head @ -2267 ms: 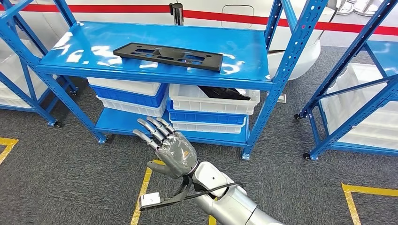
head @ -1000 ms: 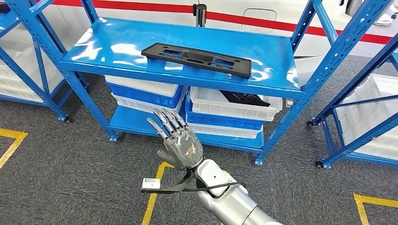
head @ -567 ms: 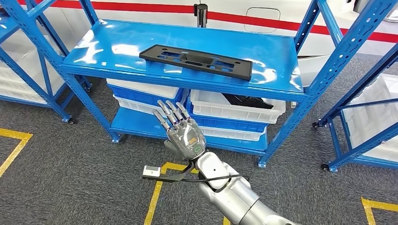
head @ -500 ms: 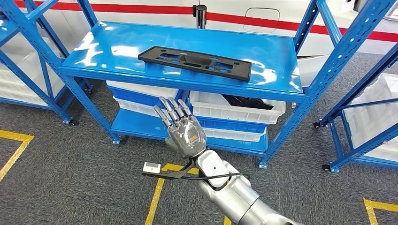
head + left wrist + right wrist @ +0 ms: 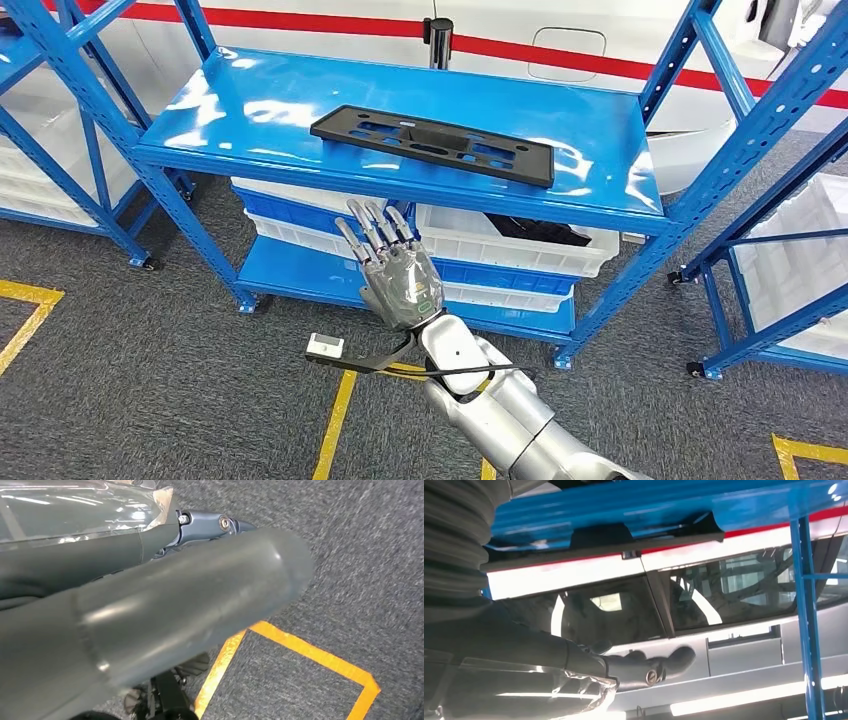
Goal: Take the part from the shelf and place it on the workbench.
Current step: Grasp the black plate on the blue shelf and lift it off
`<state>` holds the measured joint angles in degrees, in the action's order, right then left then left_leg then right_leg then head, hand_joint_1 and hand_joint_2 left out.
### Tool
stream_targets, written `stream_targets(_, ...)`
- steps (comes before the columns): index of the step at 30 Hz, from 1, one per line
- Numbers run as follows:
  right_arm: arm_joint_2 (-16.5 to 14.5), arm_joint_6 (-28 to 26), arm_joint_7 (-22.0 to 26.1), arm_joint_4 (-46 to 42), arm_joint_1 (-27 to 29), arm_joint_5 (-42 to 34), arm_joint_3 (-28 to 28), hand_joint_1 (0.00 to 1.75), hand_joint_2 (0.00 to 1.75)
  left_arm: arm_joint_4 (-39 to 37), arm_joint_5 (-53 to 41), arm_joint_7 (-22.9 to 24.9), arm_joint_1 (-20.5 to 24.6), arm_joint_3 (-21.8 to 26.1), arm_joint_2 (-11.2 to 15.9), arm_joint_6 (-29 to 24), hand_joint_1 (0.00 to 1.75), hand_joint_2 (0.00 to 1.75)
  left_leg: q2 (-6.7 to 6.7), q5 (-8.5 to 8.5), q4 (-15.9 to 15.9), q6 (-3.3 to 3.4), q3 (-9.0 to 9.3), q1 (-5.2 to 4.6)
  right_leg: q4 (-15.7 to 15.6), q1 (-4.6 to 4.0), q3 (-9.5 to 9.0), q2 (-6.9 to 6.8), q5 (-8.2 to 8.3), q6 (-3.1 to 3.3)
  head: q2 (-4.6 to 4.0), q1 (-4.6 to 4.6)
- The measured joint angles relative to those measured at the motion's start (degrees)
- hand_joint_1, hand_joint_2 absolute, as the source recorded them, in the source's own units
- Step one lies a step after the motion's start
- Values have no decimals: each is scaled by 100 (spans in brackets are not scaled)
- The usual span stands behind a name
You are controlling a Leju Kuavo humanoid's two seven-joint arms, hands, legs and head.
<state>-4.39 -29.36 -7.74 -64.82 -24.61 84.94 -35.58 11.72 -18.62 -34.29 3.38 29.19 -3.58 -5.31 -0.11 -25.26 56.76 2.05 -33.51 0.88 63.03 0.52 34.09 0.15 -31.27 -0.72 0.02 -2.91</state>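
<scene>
While it lies flat on the blue shelf's (image 5: 250, 110) top deck, the black part (image 5: 432, 144) runs its long axis from left to right, the right end angled slightly nearer the front edge. Below and in front of that edge, apart from the part, the right hand (image 5: 395, 275) is raised with fingers spread, holding nothing. Under the deck sit white and blue bins (image 5: 520, 250). The left hand (image 5: 150, 605) is open.
</scene>
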Motion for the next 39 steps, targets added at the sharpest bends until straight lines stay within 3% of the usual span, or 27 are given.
stream_targets(2,29,4,-2,1,5,1,16,0,175,0,0,1,11,1,-1,1,0,0,-6,-23,-5,47,18,-12,819,4,466,0,-268,27,0,-2)
stream_targets(3,45,9,-5,1,15,2,23,0,175,0,0,1,11,1,-2,2,0,0,-12,-36,-4,55,28,-16,1086,4,644,-1,-313,12,0,-2)
stream_targets(4,58,19,-11,2,21,5,29,0,175,0,0,2,11,1,-4,4,0,0,-22,-52,-3,54,44,-17,1128,5,710,-1,-256,-26,0,-3)
stream_targets(5,68,32,-22,2,22,10,34,0,175,0,0,2,10,1,-8,7,0,0,-33,-70,-1,45,69,-18,932,8,656,-2,-110,-74,0,-3)
stream_targets(7,78,56,-53,2,10,16,43,0,175,0,0,1,12,2,-15,13,0,0,-50,-121,6,7,131,-27,115,15,316,-7,286,-146,0,-4)
stream_targets(9,84,83,-87,1,-7,18,55,0,175,0,0,-1,19,4,-18,16,0,0,-57,-183,28,-50,167,-52,-451,18,58,-9,518,-111,0,3)
stream_targets(12,92,167,-177,-1,-34,33,88,0,175,1,0,-4,34,20,-15,17,0,0,-50,-239,40,-140,183,-27,-552,19,-6,-1,549,11,0,9)
stream_targets(14,87,215,-274,-1,-69,63,115,0,175,3,-1,-4,43,34,-17,17,0,0,-31,-376,246,-209,109,2,-580,50,-49,4,546,92,0,11)
stream_targets(15,83,241,-330,1,-85,90,128,0,175,4,-2,-4,46,42,-16,17,0,0,-23,-518,514,-240,-12,14,-588,66,-75,3,538,127,0,13)
stream_targets(17,79,310,-433,15,-104,140,160,0,175,4,-2,-1,46,69,-17,17,0,0,-13,-839,1285,-292,-420,27,-587,56,-107,1,509,176,0,14)
stream_targets(18,79,345,-478,28,-106,161,177,0,175,4,-4,1,42,86,-15,17,0,0,-12,-911,1587,-308,-613,31,-586,50,-119,1,496,191,0,13)
stream_targets(19,79,376,-512,43,-108,174,194,0,175,4,-6,2,39,102,-15,17,0,0,-10,-867,1701,-314,-726,32,-585,47,-133,4,483,198,0,13)
stream_targets(20,78,401,-544,56,-111,187,209,0,175,4,-10,2,38,114,-15,18,0,0,-9,-709,1585,-309,-725,33,-585,45,-153,10,467,197,0,13)
stream_targets(22,71,429,-584,75,-128,216,230,0,175,4,-20,2,42,133,-10,25,0,0,-6,-230,846,-261,-447,30,-587,42,-211,26,422,174,0,12)
stream_targets(24,63,447,-599,86,-156,234,239,0,175,4,-27,2,52,143,-5,36,0,0,-5,6,229,-196,-170,0,-586,9,-243,37,374,124,0,10)
stream_targets(29,39,482,-607,114,-176,240,256,0,175,4,-41,2,58,164,-8,34,0,0,-7,-6,4,-50,-26,-40,-461,-7,-192,23,253,3,0,6)
stream_targets(30,35,482,-607,117,-178,240,260,0,175,4,-42,2,58,168,-11,28,0,0,-4,0,-36,-16,16,-30,-219,-9,-66,19,153,5,0,3)
stream_targets(32,42,482,-607,137,-162,236,263,0,175,4,-42,2,58,175,-14,18,0,0,-3,-22,-65,42,70,-22,560,-1,376,15,-113,26,0,-1)
stream_targets(34,54,482,-607,166,-126,231,264,0,175,4,-42,2,51,183,-14,15,0,0,-16,-67,-62,54,112,-24,1090,9,742,14,-203,-13,0,0)
stream_targets(35,56,482,-607,176,-115,231,264,0,175,4,-42,2,46,185,-16,15,0,0,-26,-95,-60,46,145,-24,1045,16,770,13,-111,-64,0,0)
stream_targets(37,56,482,-607,184,-111,232,264,0,175,4,-42,2,42,186,-26,15,0,0,-44,-167,-54,6,231,-23,345,45,503,-2,280,-175,0,-2)
stream_targets(39,53,482,-608,192,-117,231,264,0,175,4,-42,3,43,187,-32,15,0,0,-53,-264,-21,-61,290,-51,-328,64,200,-21,579,-181,0,-1)
